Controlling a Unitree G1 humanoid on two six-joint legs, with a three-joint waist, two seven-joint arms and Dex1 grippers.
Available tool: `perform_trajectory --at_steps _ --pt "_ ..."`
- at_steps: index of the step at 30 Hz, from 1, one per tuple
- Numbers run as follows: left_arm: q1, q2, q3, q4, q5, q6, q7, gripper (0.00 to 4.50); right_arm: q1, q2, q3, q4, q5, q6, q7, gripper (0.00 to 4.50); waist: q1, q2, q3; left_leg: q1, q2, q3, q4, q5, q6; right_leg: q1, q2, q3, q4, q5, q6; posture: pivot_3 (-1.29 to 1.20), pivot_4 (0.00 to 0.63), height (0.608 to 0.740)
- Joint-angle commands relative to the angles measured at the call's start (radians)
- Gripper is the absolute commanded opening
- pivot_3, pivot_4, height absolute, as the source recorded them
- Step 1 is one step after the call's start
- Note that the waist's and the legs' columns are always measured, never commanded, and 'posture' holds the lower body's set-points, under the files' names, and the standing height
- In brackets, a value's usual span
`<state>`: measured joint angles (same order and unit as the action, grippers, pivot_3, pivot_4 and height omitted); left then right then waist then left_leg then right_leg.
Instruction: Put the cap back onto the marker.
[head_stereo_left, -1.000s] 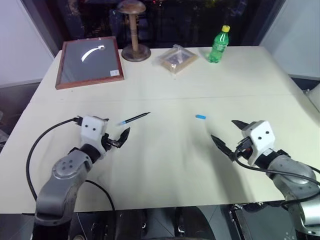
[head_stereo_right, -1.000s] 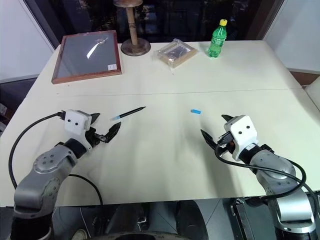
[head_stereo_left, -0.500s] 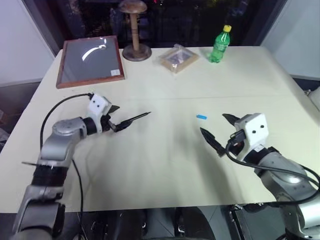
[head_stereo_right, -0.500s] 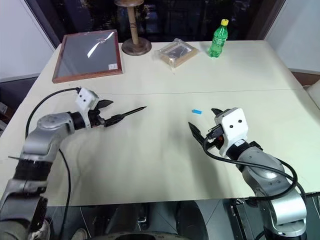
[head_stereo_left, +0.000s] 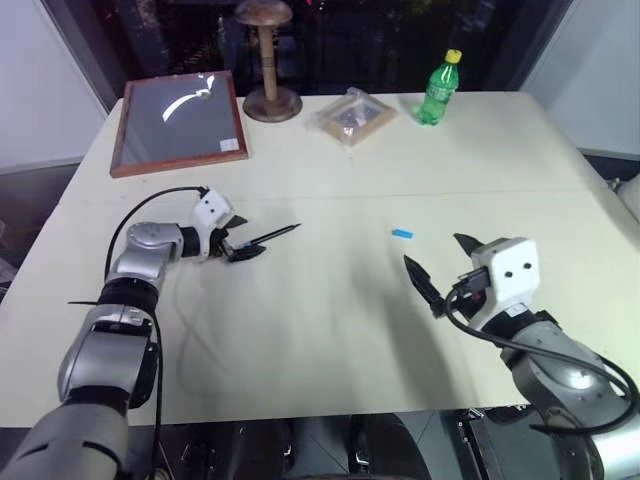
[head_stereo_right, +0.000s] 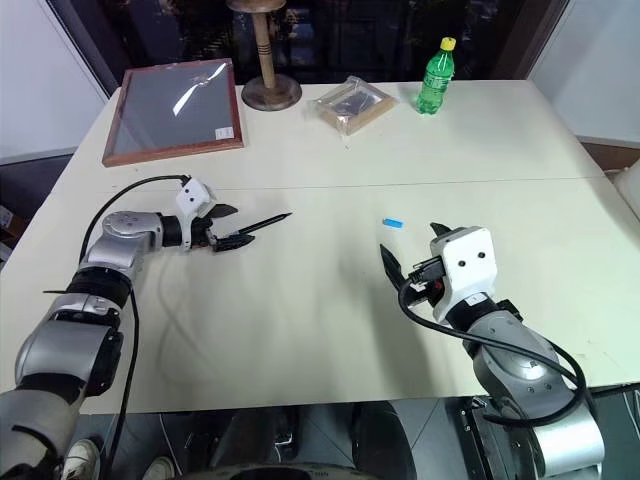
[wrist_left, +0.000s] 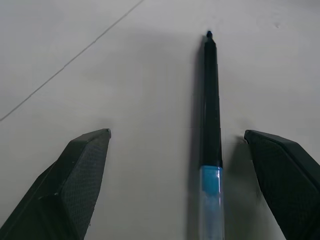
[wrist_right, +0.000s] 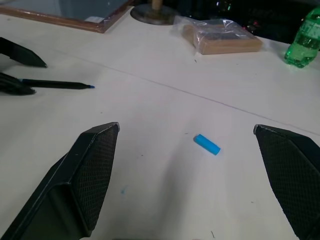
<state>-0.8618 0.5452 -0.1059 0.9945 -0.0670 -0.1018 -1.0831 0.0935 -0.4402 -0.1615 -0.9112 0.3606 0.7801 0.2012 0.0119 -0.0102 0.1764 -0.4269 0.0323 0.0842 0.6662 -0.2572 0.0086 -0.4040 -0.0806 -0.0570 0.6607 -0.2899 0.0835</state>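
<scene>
The marker (head_stereo_left: 272, 236) lies flat on the cream table (head_stereo_left: 330, 330), left of centre, a slim black stick with a pale bluish end (wrist_left: 211, 200). My left gripper (head_stereo_left: 245, 240) is open and low over the table, its fingers either side of that pale end without touching it; in the left wrist view the marker (wrist_left: 210, 125) runs between the fingers, nearer one of them. The cap (head_stereo_left: 402, 234), a tiny bright blue cylinder, lies alone right of centre. My right gripper (head_stereo_left: 433, 252) hovers open and empty just short of the cap (wrist_right: 207, 144), pointing toward it.
Along the far edge stand a wood-framed glass panel (head_stereo_left: 178, 122), a wooden stand (head_stereo_left: 266, 60), a plastic-wrapped packet (head_stereo_left: 352, 116) and a green bottle (head_stereo_left: 438, 90). A black cable (head_stereo_left: 150, 200) loops off my left arm. Bare tabletop separates the marker and the cap.
My left arm has reached forward, bringing its open fingers to either side of the marker's pale end. The right gripper drifted a little to the left. Marker and cap have not moved.
</scene>
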Motion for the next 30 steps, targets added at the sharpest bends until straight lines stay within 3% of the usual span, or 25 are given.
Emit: perform_trajectory --at_steps 1,12,13,14,21,30 --pt "-0.036 -0.006 -0.001 0.034 0.031 -0.068 -0.004 4.5 -0.006 0.004 -0.002 -0.045 -0.007 -0.017 -0.007 4.45 0.0 0.0 0.0 0.0 0.0 0.0 0.0 0.0 0.0 0.0 0.0 0.0 0.0 0.0 0.0 0.0 0.15 0.74" --pt "-0.053 -0.025 -0.003 0.097 0.08 -0.152 -0.017 4.5 -0.038 -0.006 -0.006 -0.023 -0.009 -0.015 0.003 4.45 0.001 0.0 0.0 0.0 0.0 0.0 0.001 0.0 0.0 0.0 0.0 0.0 0.001 0.0 0.0 0.0 0.15 0.74" --pt "-0.053 -0.025 -0.005 0.101 0.083 -0.155 -0.019 3.97 -0.041 -0.009 -0.007 -0.02 -0.011 -0.015 0.004 4.5 0.001 0.0 0.0 0.0 0.0 0.0 0.001 0.0 0.0 0.0 0.0 0.0 0.001 0.0 0.0 0.0 0.15 0.74" --pt "-0.053 -0.026 -0.005 0.104 0.085 -0.157 -0.02 3.72 -0.044 -0.01 -0.008 -0.019 -0.011 -0.015 0.005 4.5 0.001 0.0 0.0 0.0 0.0 0.0 0.001 0.0 0.0 0.0 0.0 0.0 0.001 0.0 0.0 0.0 0.15 0.74" --pt "-0.052 -0.032 0.003 0.133 0.095 -0.128 -0.039 0.03 -0.057 -0.02 -0.016 -0.018 -0.012 -0.009 0.009 4.5 -0.001 -0.001 0.0 0.001 0.0 -0.001 0.001 0.0 0.0 0.0 0.0 0.0 0.003 0.0 0.0 0.0 0.15 0.74" --pt "-0.061 -0.038 0.005 0.14 0.097 -0.143 -0.038 0.03 -0.095 -0.057 -0.036 0.012 -0.009 -0.012 0.036 4.5 -0.001 -0.001 -0.001 0.001 0.0 -0.001 0.001 0.0 0.0 0.001 0.0 0.0 0.003 0.0 0.0 0.0 0.15 0.74"
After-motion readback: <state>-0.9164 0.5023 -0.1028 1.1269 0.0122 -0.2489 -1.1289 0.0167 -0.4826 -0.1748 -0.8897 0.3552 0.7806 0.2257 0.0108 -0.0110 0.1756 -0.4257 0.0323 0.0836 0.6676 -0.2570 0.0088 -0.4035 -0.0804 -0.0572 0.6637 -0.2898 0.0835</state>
